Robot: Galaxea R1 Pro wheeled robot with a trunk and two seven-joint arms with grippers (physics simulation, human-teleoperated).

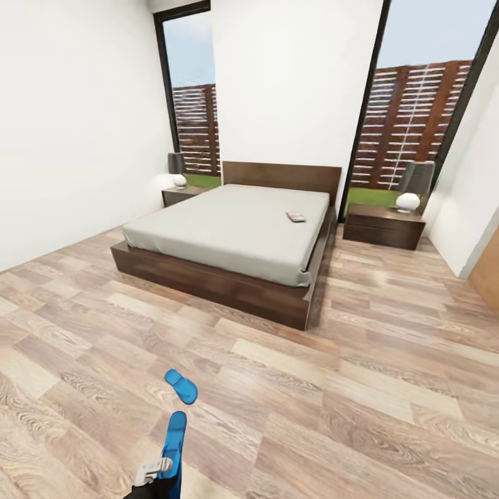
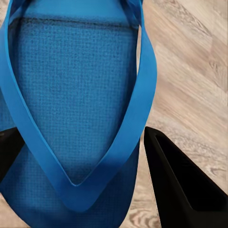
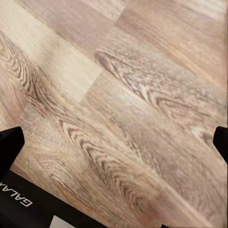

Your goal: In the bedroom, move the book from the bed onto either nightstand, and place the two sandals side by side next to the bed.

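The wooden floor point(image 1: 388, 388) has light and brown planks. A big low bed point(image 1: 229, 235) stands on it, with a small table point(image 1: 383, 226) on each side point(image 1: 181, 195). A small book point(image 1: 296, 217) lies flat on the grey bed, near the far right part. Each table has a lamp point(image 1: 408, 201) on it. One blue sandal point(image 1: 181, 387) lies on the floor, well apart from the bed.

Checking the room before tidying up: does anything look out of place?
Yes. One blue sandal lies on the wood floor well away from the bed, the other sandal sits in the left gripper, and a book lies on the mattress.
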